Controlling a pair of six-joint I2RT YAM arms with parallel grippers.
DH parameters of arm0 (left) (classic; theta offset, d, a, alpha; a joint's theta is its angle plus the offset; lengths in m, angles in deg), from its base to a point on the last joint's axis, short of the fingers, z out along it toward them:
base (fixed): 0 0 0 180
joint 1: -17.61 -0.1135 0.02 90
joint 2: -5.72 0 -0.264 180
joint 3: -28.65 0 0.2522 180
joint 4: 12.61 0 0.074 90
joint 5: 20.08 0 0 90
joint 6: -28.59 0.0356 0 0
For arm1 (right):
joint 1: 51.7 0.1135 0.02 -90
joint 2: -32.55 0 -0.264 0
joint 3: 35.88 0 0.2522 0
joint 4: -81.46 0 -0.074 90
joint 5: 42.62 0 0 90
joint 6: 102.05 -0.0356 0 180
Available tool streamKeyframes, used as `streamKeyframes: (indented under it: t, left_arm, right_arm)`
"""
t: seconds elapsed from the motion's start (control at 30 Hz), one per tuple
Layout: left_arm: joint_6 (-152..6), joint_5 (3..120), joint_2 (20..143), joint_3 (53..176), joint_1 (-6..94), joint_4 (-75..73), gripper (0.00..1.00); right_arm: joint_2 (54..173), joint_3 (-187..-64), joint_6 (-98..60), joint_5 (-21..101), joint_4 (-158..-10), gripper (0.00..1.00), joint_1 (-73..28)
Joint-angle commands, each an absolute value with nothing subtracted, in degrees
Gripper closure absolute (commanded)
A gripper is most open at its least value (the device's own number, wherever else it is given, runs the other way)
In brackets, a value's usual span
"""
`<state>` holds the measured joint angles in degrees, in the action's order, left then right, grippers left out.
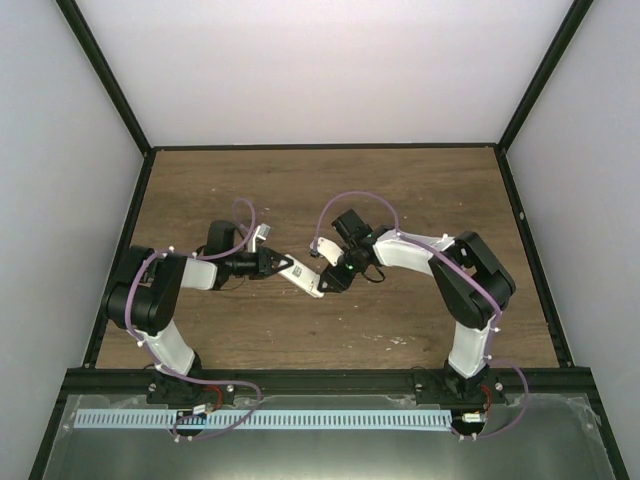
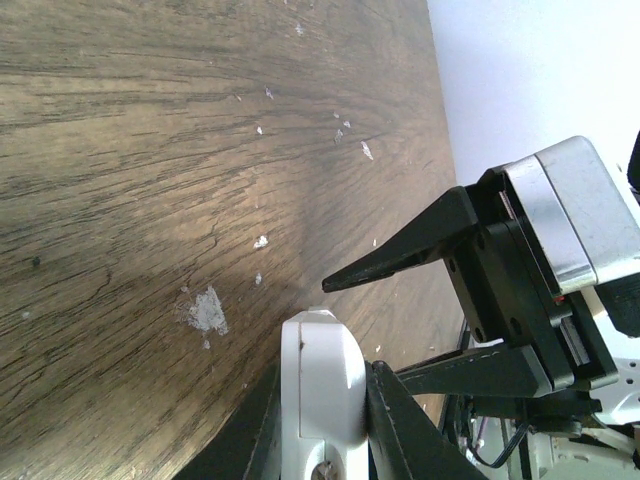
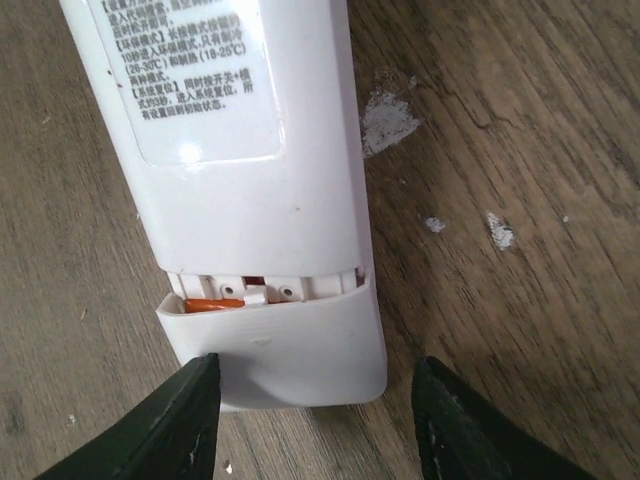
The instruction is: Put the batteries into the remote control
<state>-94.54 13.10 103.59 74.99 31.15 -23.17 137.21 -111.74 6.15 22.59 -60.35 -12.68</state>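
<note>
The remote control [image 1: 305, 277] sits near the middle of the wooden tabletop [image 1: 300, 190], slanted between the two arms. The left end effector [image 1: 272, 263] is clamped on one end of it. In the left wrist view its dark fingers [image 2: 400, 430] press against both sides of the white housing [image 2: 320, 380].

The right wrist view shows the other end of the remote, label face up and printed with small text. The battery cover [image 3: 290, 355] sits over that end but is not fully home. A narrow gap remains between its edge and the body, and an orange-red battery [image 3: 215, 302] shows through it. A second, smaller bit of orange shows just above it in the compartment, too small to identify.

The right end effector [image 3: 315, 380] has its jaws apart, one finger [image 3: 170, 430] at the left corner of the cover and the other clear of the right side. It grips nothing.

Pale crumbs and specks [image 3: 388, 120] lie on the wood beside the remote. Whether the remote rests on the tabletop or is held just above it cannot be told.
</note>
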Motion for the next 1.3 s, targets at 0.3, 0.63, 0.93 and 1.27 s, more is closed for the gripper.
streamKeyframes:
  t: [0.3, 0.63, 0.93, 1.27]
  left_arm:
    - [-92.3, 16.2, 104.8, 75.1, 31.4, -23.5, 1.00]
    - [-92.4, 16.4, 105.0, 75.0, 31.3, -23.7, 1.00]
    - [-92.5, 16.5, 104.7, 74.8, 31.3, -23.8, 1.00]
    - [-92.7, 16.3, 104.9, 74.7, 31.4, -23.9, 1.00]
  right_arm:
    - [140.1, -112.6, 4.6, 19.9, -63.3, 0.55, -12.5]
    - [140.1, -112.5, 3.0, 19.8, -62.5, 0.59, -12.5]
    - [139.1, -110.5, -0.6, 22.7, -63.5, 0.62, -12.4]
    - [141.3, -112.4, -1.0, 23.1, -64.9, 0.71, -12.4]
